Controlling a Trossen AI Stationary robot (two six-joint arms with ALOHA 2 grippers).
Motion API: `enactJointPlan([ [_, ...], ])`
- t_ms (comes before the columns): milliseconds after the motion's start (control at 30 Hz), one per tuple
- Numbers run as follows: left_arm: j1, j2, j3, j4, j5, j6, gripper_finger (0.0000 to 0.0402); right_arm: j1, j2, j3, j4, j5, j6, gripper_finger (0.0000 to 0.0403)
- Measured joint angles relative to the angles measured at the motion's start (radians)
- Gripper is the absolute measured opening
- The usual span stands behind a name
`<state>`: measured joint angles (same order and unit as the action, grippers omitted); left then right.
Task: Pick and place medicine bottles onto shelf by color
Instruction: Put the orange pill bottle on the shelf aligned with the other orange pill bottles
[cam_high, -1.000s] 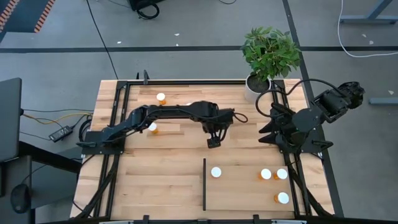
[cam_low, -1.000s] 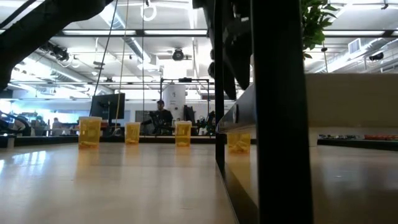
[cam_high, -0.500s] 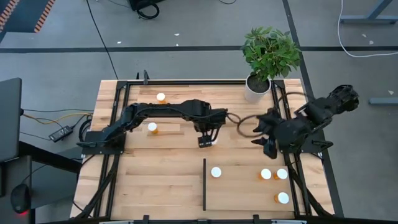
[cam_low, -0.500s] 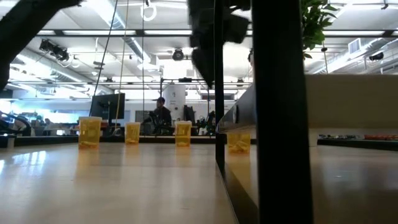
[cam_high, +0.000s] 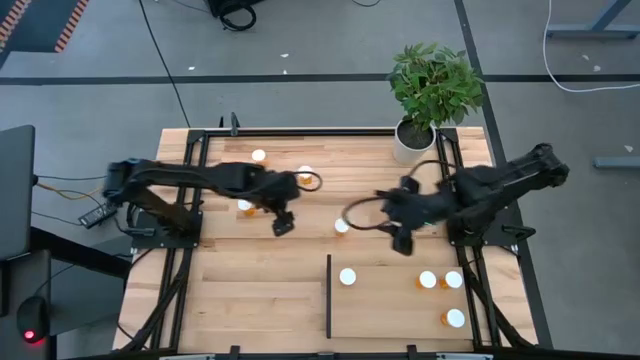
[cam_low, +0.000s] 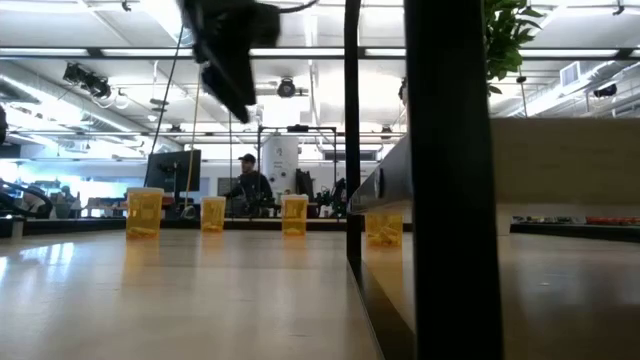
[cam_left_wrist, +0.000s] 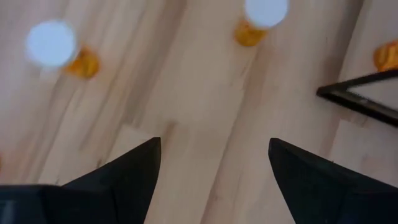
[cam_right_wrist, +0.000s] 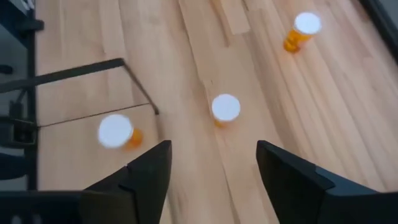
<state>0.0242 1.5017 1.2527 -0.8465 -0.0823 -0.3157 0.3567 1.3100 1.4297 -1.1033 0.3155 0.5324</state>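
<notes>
Both arms are swinging: left gripper (cam_high: 283, 226) retreating, right gripper (cam_high: 405, 240) advancing, both open, empty. You're nearing a light, tippy bottle (cam_high: 341, 226); grip its body.

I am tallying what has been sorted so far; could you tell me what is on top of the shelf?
Four medicine bottles stand on the shelf. Nothing covers it.

In the left wrist view, two orange bottles ahead of the jaws (cam_left_wrist: 53, 50) (cam_left_wrist: 261, 22) smear with motion; a third (cam_left_wrist: 387, 56) is cut off at the edge.
</notes>
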Motion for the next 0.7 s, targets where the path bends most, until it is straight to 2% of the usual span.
enactJointPlan([
  [133, 0.000, -0.134, -0.122, 0.017, -0.016, -0.046, 0.0302, -0.127, 0.096, -0.005, 0.057, -0.084, -0.096, 0.0264],
  [233, 0.000, -0.230, -0.204, 0.031, -0.019, -0.066, 0.0302, -0.205, 0.173, -0.005, 0.057, -0.115, -0.102, 0.0280],
  [333, 0.000, -0.311, -0.274, 0.036, -0.019, -0.067, 0.0302, -0.258, 0.242, -0.005, 0.106, -0.212, -0.110, 0.0298],
  [433, 0.001, -0.378, -0.325, 0.050, -0.019, -0.070, 0.0302, -0.279, 0.308, -0.005, 0.180, -0.265, -0.150, 0.0316],
  [700, 0.001, -0.465, -0.363, 0.066, -0.038, -0.121, 0.0302, -0.285, 0.446, -0.005, 0.224, -0.271, -0.221, 0.0339],
])
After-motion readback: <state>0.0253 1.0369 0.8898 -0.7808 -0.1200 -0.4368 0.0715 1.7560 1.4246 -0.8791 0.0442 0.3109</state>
